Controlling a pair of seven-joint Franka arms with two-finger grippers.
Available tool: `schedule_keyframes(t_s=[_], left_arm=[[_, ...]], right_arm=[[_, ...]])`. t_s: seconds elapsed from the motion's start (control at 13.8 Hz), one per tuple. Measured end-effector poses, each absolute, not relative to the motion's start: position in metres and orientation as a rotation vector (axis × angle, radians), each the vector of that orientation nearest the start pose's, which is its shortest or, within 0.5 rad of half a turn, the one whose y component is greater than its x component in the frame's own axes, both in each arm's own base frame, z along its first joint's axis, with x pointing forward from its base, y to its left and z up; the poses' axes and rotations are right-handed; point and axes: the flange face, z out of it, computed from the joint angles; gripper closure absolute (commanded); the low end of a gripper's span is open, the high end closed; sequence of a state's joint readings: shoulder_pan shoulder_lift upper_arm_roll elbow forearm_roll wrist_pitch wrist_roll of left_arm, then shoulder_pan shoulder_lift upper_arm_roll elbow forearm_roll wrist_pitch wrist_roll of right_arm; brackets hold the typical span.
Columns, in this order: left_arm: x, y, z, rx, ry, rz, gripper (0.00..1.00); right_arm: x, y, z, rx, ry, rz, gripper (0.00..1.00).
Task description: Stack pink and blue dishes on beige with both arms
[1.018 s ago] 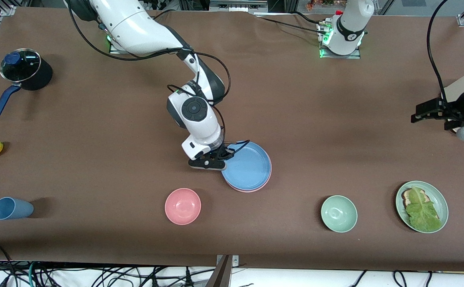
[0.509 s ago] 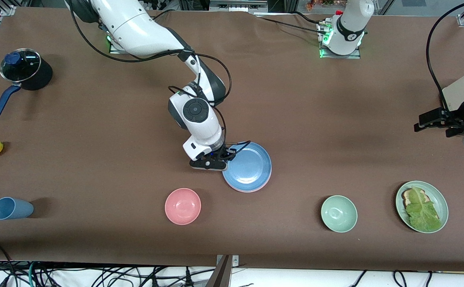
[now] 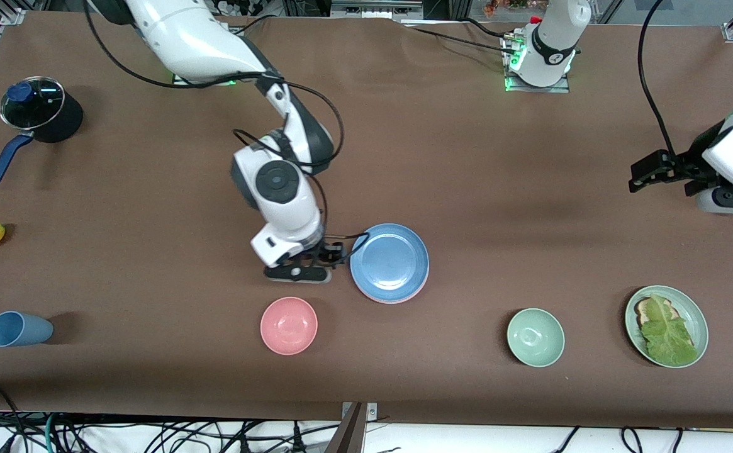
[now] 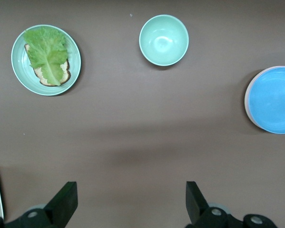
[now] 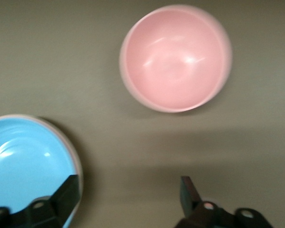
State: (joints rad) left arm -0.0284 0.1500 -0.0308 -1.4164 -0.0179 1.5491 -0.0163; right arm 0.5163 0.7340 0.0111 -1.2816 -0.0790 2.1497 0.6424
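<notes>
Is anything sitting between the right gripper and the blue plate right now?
Nothing visible does. The right gripper hangs open just beside the blue plate, with only bare table between them. The pink bowl sits nearer the front camera, off that line. The left gripper waits open toward its own end.

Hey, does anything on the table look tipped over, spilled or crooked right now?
Only the blue cup lies on its side, toward the right arm's end. The blue plate sits slightly off-centre on the pink plate, whose rim peeks out. Nothing looks spilled or broken.
</notes>
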Motion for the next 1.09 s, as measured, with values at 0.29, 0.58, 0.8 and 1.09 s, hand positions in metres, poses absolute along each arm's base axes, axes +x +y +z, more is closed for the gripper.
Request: schedule_keyframes(t_s=[0.29,0.58,0.8,1.09], left_arm=[[0.578,-0.042,0.641,-3.165,0.089,-0.029,0.0],[0.572,-0.029,0.639,-3.178,0.051,0.04,0.0],[0.572,-0.026,0.637,-3.178,0.045,0.052,0.0],[0.572,-0.025,0.636,-3.181,0.066,0.058,0.0]], right_arm=[[0.681,0.259,0.403,-3.149,0.126,-0.057,0.0],[0.651,0.198,0.488,-3.158,0.062,0.013,0.0],[0.611,0.159,0.527,-3.167,-0.002,0.052,0.0],[0.563,0.117,0.559,-3.17,-0.035,0.107,0.0]])
